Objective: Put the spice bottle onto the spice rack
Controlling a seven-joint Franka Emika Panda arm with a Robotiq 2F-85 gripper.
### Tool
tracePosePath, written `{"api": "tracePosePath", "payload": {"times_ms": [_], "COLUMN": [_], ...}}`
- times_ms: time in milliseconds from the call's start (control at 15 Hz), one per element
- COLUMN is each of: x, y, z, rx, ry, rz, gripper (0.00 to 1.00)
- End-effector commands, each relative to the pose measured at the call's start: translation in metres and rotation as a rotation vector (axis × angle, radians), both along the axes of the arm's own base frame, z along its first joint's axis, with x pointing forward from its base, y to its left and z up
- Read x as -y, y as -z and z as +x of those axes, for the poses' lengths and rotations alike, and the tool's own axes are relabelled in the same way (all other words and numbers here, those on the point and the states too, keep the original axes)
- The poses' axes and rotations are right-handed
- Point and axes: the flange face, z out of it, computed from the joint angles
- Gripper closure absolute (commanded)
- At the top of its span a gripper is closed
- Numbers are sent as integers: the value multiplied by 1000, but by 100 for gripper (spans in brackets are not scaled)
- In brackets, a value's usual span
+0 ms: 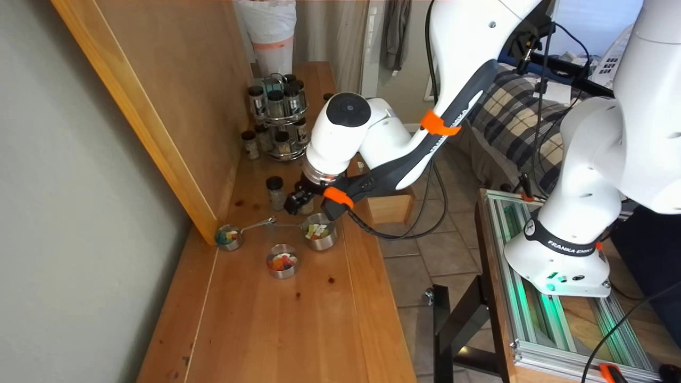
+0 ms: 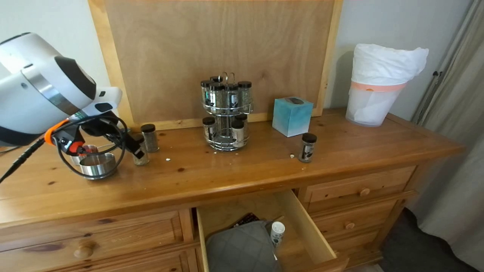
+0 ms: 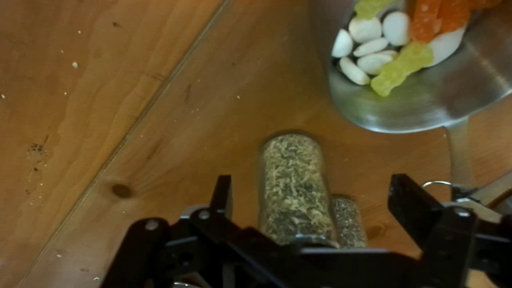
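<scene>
It seems you are getting set to grab the spice bottle [image 3: 291, 184]. It is standing on the surface [image 2: 261, 162], between the two fingers [image 3: 221, 196] of your tool [image 3: 312, 189]. The tool is holding nothing, and its fingers are sitting wide apart.

To do this well, you should be shifting a bit first, as the bottle is looking nearer to one finger in the wrist view. Then you should be squeezing softly, since glass may slip, and lifting straight up. You should be minding the next jar [image 3: 349, 222], just beside it, as a bump could tip it. Your spice rack [image 2: 226, 112] is standing well apart from the tool.

Now you are counting. You are seeing one spice bottle and three more loose jars: the next jar, a far jar [image 2: 307, 149] past the rack, and a wall jar [image 1: 250, 145] that seems to be just beside the rack. In an exterior view, five rack jars [image 2: 216, 99] are sitting high and three low, and more may be hiding. Three steel cups [image 1: 322, 244] are holding what look like sweets [image 3: 406, 60]. One blue box [image 2: 290, 117], one white bin [image 2: 374, 105] and one pulled-out drawer [image 2: 301, 221] are showing too
</scene>
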Motion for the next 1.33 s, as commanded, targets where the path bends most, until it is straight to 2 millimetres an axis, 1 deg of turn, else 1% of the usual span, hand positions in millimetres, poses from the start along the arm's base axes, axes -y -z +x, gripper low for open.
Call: {"api": "tracePosePath", "payload": {"times_ms": [0,267,333,400,533,933,1000,1133,1267], "x": [0,0,0,0,-1,-2,-2,3,14], "y": [0,-1,-1,-1,2,9,6,-5,-13], "z": [1,0,0,0,-1,-5,-6,-8,-9], "rx": [50,96,109,117,130,149,156,189,216], "ry": [13,21,25,29,33,38,40,49,73], "rz": [-20,-44,-50,-56,-63,-70,-74,-89,-113], "gripper": [0,0,3,26,29,73,77,77,77]}}
